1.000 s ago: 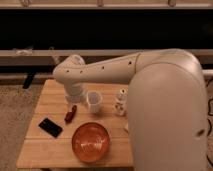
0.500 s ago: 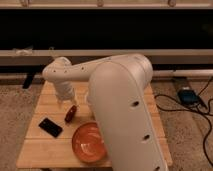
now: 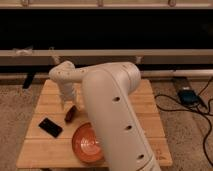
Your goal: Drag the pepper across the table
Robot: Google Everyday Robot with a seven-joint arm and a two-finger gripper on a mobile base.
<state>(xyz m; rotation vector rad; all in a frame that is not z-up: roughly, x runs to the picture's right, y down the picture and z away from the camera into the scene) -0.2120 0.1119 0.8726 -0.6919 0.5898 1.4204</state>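
The pepper (image 3: 70, 115) is small, dark red and glossy, and lies on the left-middle of the light-wood table (image 3: 40, 150). My gripper (image 3: 68, 101) hangs at the end of the white arm just above and slightly behind the pepper, pointing down at it. I cannot tell whether it touches the pepper. The large white arm (image 3: 112, 110) crosses the middle of the view and hides the table's centre.
A flat black phone (image 3: 50, 127) lies left of the pepper near the table's left edge. A round orange bowl (image 3: 86, 143) stands at the front, partly behind the arm. A power brick and cables (image 3: 187, 95) lie on the carpet to the right.
The arm's bulk has swung left and lower, hiding the white cup and small item seen earlier. The gripper has come down over the pepper, which has not visibly moved.
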